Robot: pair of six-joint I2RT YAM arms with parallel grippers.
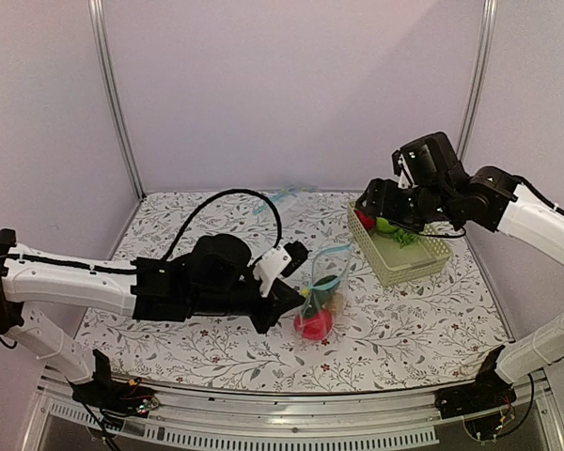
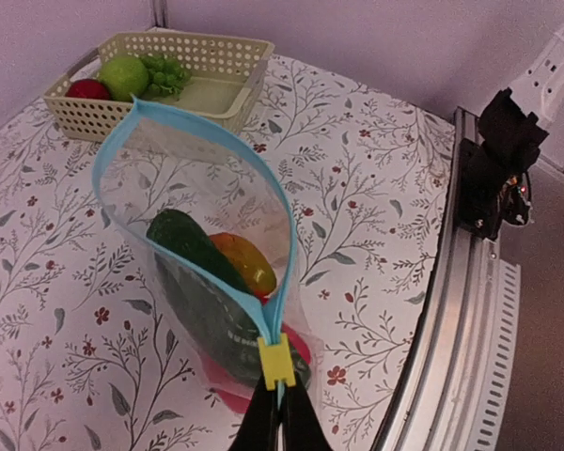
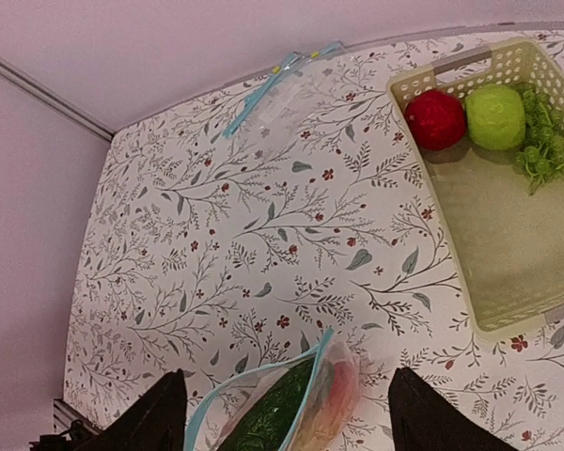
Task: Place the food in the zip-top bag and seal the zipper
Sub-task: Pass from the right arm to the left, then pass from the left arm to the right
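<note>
Closest to my left wrist lens, my left gripper (image 2: 280,425) is clenched on one end of the zipper (image 2: 216,141), right under its yellow tab (image 2: 276,361). From that pinch the zip-top bag (image 1: 327,282) hangs close to the near edge of the counter, a little right of the middle. Its mouth gapes in a wide loop. Inside sit the cucumber (image 2: 193,249), the orange-red piece (image 2: 244,261) and, at the bottom, a red fruit (image 1: 312,325).

My right gripper (image 1: 369,214) hangs released and empty over the basket (image 1: 414,256) toward the far right corner, well apart from the bag.

Only one end of the strip is anchored, and that worries me. If I run the seal from here alone, I expect the whole bag to drag or fold instead of closing. The cucumber rides high and leans toward the mouth, so I judge it could wedge between the two lips and leave a gap. A tilt of my left wrist could also tip the open mouth and spill the food onto the counter.
</note>
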